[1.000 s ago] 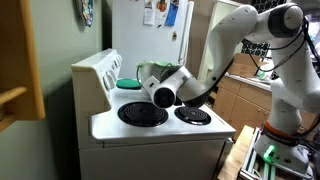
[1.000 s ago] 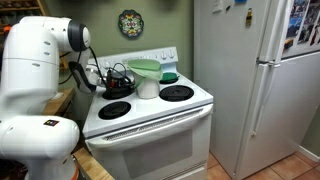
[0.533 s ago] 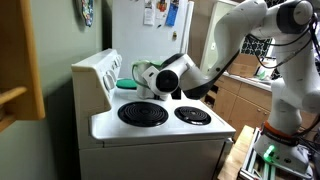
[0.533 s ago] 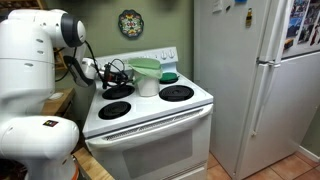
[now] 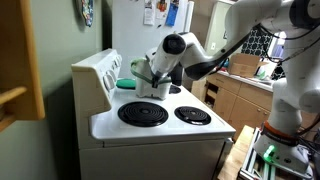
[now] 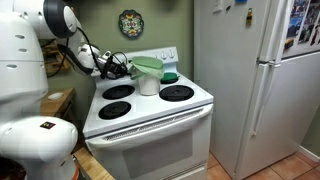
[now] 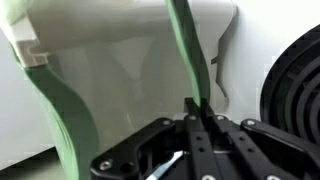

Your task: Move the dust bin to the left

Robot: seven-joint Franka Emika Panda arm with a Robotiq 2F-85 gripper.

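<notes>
Two fingers pinch tight on the thin dark green rim of the dust bin, so the rim sits right between them. The pale bin stands just past the fingers on the white desk (a stove top with black rings). A black burner lies near the fingers. A flat teal disc rests beyond the bin, away from the fingers.
</notes>
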